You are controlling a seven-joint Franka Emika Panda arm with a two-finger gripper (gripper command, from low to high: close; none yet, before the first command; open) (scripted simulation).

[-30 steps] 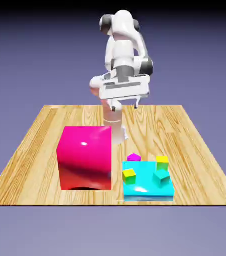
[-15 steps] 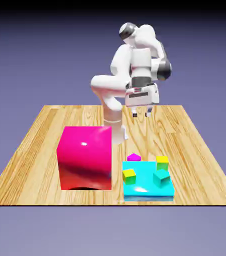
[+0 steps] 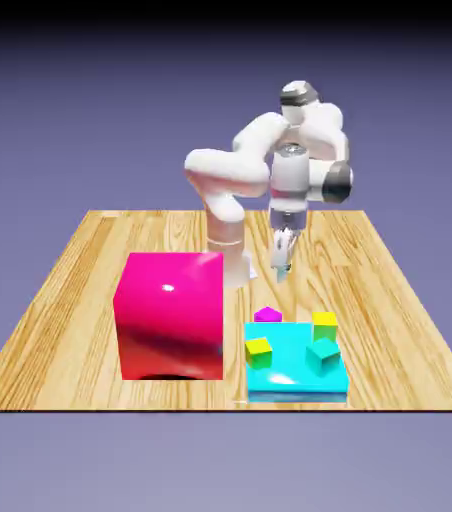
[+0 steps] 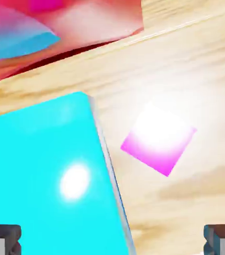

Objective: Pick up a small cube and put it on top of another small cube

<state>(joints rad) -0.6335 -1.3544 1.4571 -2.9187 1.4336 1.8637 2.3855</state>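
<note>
Magenta cube below open pincer (apart)

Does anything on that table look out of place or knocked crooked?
Only slightly: the tiny purple cube sits on the wood beside the turquoise slab, while the other small cubes sit on it. The teal cube is turned askew. Nothing is spilled or damaged.
</note>
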